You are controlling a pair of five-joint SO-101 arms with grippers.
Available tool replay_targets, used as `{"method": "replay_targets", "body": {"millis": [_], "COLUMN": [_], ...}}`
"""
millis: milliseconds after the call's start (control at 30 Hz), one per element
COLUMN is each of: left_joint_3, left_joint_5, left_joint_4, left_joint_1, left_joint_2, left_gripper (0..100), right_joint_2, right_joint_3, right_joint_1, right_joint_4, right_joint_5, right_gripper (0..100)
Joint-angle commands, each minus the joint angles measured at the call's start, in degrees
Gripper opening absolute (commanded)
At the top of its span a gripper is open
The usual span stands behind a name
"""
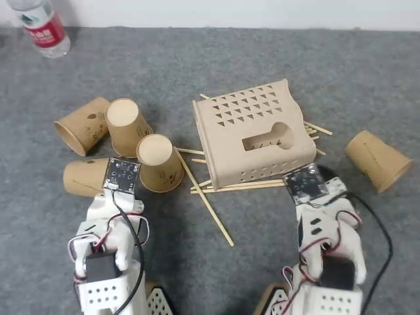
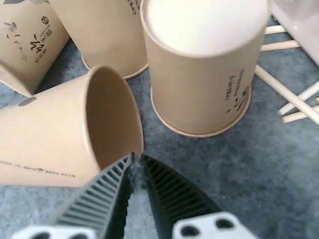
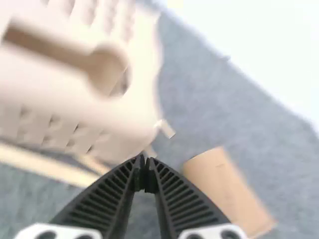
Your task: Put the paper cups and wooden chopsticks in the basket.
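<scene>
Okay, left gripper (image 2: 137,158): jaws pinched nearly together, gripping nothing, tips just short of the open rim of the near cup (image 2: 50,134). That cup lies on its side on the grey table (image 1: 262,262), with its body partly under the left arm's wrist in the high view. Right gripper (image 3: 144,167): jaws closed tip to tip, nothing held, low over the table just in front of the basket's near right corner.

Just beyond the near cup is the middle cup (image 1: 159,164), upside down, base up. Chopsticks (image 1: 209,200) are loose on the table. One long stick runs diagonally from beside the middle cup back toward the arms, a couple lie along the basket's near edge, and more poke out at its left and far-right sides.

Basket (image 1: 252,134) lies tipped over, a perforated wall with the handle cut-out facing up; can't tell what is inside. Right-hand cup (image 1: 378,159) is on its side, well to the right of the basket.

Farther back on the left, the back cup (image 1: 126,125) is upside down, just beside the middle cup. Far-left cup (image 1: 82,125) is on its side against the back cup, mouth pointing away from the basket. Water bottle (image 1: 42,26) is at the far left edge.
</scene>
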Motion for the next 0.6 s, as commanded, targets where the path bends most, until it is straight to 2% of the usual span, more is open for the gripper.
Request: {"method": "replay_targets", "body": {"millis": [0, 200, 333, 567], "left_joint_3": [-0.4, -0.4, -0.4, -0.4], "left_joint_5": [-0.6, -0.7, -0.8, -0.9], "left_joint_4": [-1.1, -0.4, -0.1, 0.0], "left_joint_1": [-0.5, -0.4, -0.2, -0.2], "left_joint_2": [-1.0, -0.9, -0.9, -0.9], "left_gripper": [2, 2, 2, 2], "right_joint_2": [3.6, 22.4, 38.7, 67.2], "right_joint_3": [-13.5, -27.1, -36.6, -60.3], "right_joint_1": [-0.7, -0.7, -2.5, -6.0], "right_joint_4": [2.3, 2.8, 3.6, 10.1], "right_joint_5": [-1.6, -1.8, -2.1, -13.6], "right_gripper": [1.1, 14.1, 12.0, 14.2]}}
